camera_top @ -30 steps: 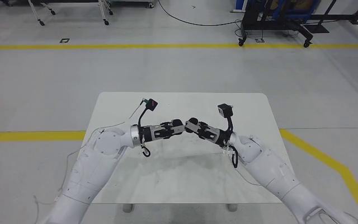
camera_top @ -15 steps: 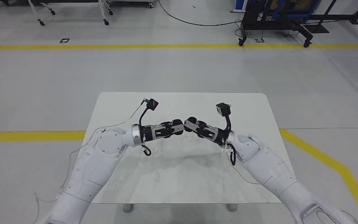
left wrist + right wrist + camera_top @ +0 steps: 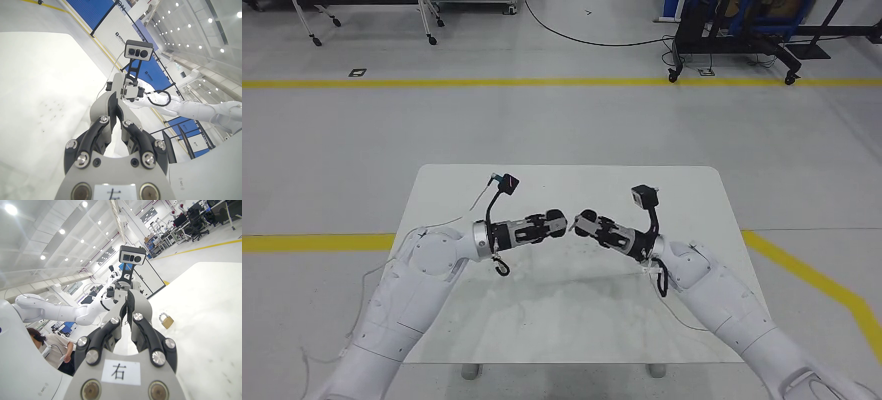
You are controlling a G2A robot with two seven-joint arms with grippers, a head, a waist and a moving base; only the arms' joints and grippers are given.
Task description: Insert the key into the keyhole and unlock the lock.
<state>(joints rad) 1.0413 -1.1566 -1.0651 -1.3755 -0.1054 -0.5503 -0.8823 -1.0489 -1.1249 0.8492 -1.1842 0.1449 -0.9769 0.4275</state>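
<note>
Although left claw point(image 3: 560, 221) has eased slightly toward 9 o'clock from right claw point(image 3: 584, 220), both stay pinched shut, right one gripping a thin silver key, left one nothing discernible. Brass padlock point(image 3: 166, 321) lies on table point(image 3: 208, 291) near right claw. Insertion likely not begun.

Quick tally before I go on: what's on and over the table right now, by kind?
padlock, brass, lying on the table: 1
grippers, both shut: 2 (left gripper, right gripper)
table: 1
key, silver, in the right gripper: 1
Total: 5
</note>
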